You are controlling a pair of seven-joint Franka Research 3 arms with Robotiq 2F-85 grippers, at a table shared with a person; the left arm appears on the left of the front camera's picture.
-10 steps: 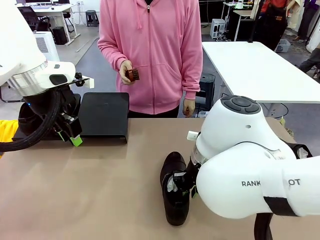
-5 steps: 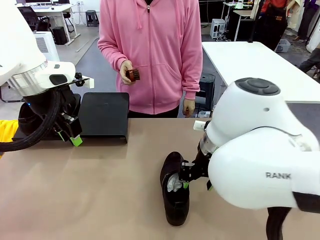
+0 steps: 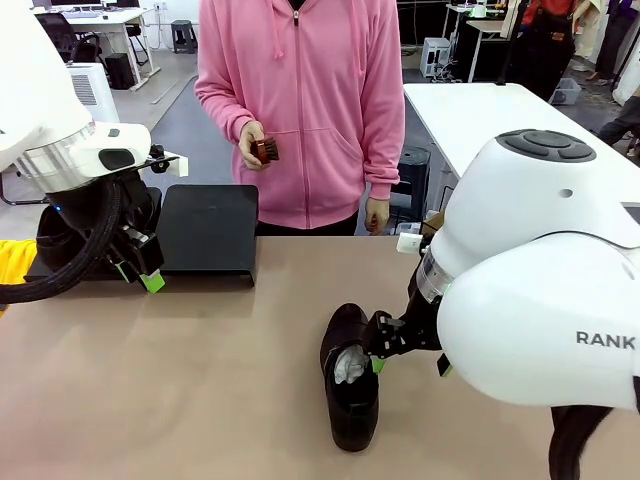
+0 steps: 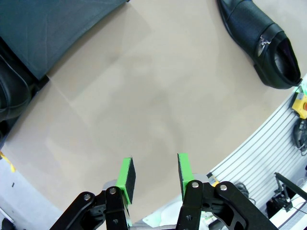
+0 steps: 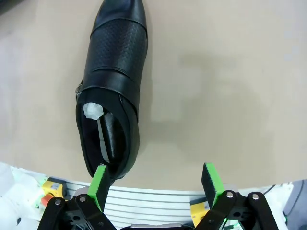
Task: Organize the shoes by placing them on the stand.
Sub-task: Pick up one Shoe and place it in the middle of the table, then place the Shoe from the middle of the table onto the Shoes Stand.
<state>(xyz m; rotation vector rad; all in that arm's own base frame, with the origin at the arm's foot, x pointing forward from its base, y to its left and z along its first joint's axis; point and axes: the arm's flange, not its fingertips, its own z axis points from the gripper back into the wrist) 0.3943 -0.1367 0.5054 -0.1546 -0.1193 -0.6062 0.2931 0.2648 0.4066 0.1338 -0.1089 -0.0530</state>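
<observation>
**One shoe on the table, right jaws wide at its heel**

The table carries the stand at its far left, with the platform in view bare. One shoe lies well apart from it near the middle, toe toward the person. The step in hand looks like taking that shoe up for the stand.

The right gripper hangs over the heel end with its jaws spread wide and nothing between them. One green pad sits at the heel rim and the other is out over bare table. A good grip likely needs a sideways shift so the heel wall comes between the pads. The leather is glossy and may slip, so closing low on the stiff heel seems safer than on the soft collar. The paper wad in the opening is best left alone.

The left gripper hangs near the stand, jaws part open and empty.

The left arm covers the stand's other platform from the front. A dark glossy shape at the edge of the left wrist view may be a shoe there, but it is cut off and I cannot tell. The right arm hides part of its own gripper from the front. The person holds a small brown brush.
</observation>
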